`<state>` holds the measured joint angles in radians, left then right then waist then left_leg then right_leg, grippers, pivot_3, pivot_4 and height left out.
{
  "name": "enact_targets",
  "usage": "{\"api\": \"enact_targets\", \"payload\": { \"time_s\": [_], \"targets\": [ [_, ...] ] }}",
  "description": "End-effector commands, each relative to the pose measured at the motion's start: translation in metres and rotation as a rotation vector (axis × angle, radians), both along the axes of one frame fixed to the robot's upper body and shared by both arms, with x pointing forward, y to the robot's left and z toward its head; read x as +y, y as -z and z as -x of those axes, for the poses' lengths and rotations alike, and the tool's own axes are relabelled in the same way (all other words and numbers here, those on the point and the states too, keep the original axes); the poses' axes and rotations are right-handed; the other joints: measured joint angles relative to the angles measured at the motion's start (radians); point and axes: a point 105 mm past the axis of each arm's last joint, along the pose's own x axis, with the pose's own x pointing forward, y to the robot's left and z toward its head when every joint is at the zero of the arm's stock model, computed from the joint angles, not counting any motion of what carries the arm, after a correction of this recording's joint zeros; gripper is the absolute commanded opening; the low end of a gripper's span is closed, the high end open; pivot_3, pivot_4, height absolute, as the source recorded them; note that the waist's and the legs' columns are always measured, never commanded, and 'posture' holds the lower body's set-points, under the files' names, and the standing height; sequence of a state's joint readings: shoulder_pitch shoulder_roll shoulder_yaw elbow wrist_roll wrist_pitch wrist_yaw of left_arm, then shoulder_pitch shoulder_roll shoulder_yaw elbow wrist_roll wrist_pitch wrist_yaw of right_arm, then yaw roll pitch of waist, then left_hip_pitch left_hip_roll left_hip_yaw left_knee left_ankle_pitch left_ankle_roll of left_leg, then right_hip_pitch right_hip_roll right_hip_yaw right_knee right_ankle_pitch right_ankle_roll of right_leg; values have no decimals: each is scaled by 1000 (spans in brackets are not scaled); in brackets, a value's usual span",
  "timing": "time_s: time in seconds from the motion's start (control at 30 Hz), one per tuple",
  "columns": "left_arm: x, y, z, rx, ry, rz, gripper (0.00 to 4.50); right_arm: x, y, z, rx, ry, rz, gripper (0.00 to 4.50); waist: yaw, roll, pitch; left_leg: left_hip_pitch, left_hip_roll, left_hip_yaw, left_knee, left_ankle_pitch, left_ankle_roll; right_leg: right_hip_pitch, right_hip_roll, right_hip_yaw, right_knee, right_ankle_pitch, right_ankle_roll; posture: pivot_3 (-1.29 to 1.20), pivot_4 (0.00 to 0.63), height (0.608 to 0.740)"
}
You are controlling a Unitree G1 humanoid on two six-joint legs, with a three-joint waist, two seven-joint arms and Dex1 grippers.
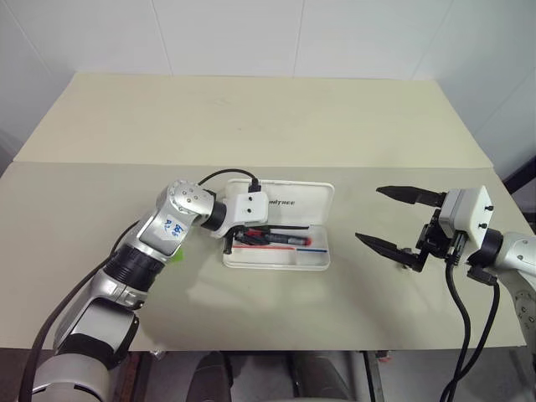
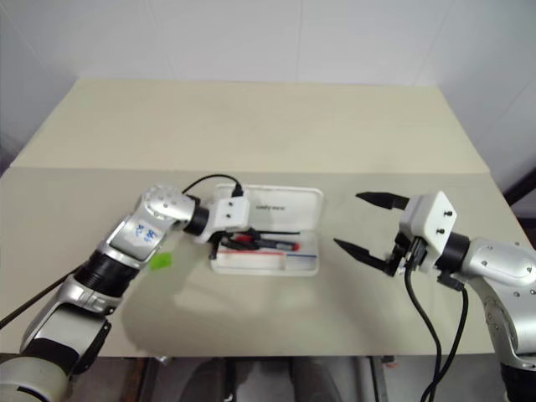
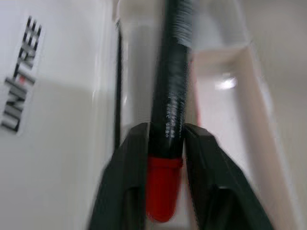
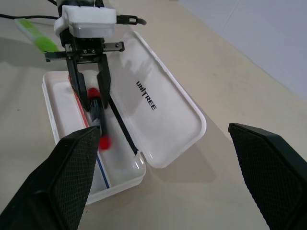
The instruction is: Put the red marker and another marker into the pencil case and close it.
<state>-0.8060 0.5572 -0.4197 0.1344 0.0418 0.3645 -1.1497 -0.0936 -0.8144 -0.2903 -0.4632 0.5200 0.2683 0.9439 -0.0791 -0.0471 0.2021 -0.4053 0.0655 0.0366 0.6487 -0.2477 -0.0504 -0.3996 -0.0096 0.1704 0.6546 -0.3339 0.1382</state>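
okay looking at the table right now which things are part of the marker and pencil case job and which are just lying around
Part of the job:
- red marker, between the left pincer fingers, over the case base
- light green marker, on the table beside the case
- pencil case, lid open
- right pincer, open and empty, beside the case

Just lying about:
- nothing I can make out on the table

Looks like a robot lab or test bench, not a home. Bare beige table (image 1: 251, 126) pushed up against plain white panel walls (image 1: 293, 38), no decor. A white hard pencil case (image 1: 322, 201) printed "UNITREE" lies on it. Exposed black cabling (image 2: 423, 327) runs off the arms.
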Motion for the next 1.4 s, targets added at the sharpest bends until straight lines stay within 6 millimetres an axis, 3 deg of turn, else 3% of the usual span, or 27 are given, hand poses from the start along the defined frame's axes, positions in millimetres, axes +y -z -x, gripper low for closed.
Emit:
{"api": "enact_targets", "payload": {
  "time_s": [0.03,0.1,0.3,0.47,0.57,0.67,0.87,1.0,1.13,1.2,1.4],
  "targets": [
    [-14,-13,0,-43,35,39,2446,1,-13,3,-53,-1,-10,4500,1,0,0,0,0,0,0,0,0,1,0,0,-1,0,0,0,150,740],
    [-22,-21,3,-30,55,92,3079,2,-13,1,-53,-3,-12,4500,3,0,0,0,0,0,0,0,0,1,0,0,-1,0,0,0,150,740],
    [-37,-46,25,26,154,209,3079,6,-12,-4,-51,-34,-24,4500,1,0,0,0,0,0,-1,0,0,1,0,0,-2,0,1,0,150,740],
    [-25,-56,35,31,182,214,3079,15,-16,-10,-56,-77,-61,4500,-4,0,0,1,0,-1,-1,0,0,1,0,0,-1,0,1,0,150,740],
    [1,-60,38,26,163,186,3603,25,-26,-11,-69,-134,-94,4500,-9,0,0,1,0,0,-1,0,0,1,0,0,-1,0,1,0,150,740],
    [36,-63,43,29,126,136,4445,36,-34,-5,-59,-221,-111,4500,-11,1,0,1,1,0,-2,0,0,1,0,0,-1,0,0,0,150,740],
    [100,-72,67,132,0,23,4445,55,-44,15,-11,-395,-120,4500,-3,1,1,0,1,-1,-3,-1,0,1,-1,-2,-3,-2,-1,0,150,740],
    [143,-62,73,171,-158,-133,4445,64,-42,27,24,-504,-87,4500,-4,1,1,0,1,-1,-4,-2,0,1,-1,-3,-4,-2,-2,0,150,740],
    [161,-49,74,174,-242,-226,4445,68,-33,33,54,-561,-39,4500,-3,1,1,0,2,-1,-4,-2,0,1,-1,-3,-4,-5,-7,0,150,740],
    [166,-42,74,165,-261,-255,4445,66,-27,32,58,-566,-5,4500,-4,1,1,0,2,0,-3,-2,0,1,-2,-3,-4,-11,-19,0,150,740],
    [200,-25,79,183,-360,-402,4445,63,-22,24,48,-526,2,4500,-8,1,1,0,2,1,-4,-2,0,-1,-2,-3,-3,-11,-19,0,150,740]
  ]
}}
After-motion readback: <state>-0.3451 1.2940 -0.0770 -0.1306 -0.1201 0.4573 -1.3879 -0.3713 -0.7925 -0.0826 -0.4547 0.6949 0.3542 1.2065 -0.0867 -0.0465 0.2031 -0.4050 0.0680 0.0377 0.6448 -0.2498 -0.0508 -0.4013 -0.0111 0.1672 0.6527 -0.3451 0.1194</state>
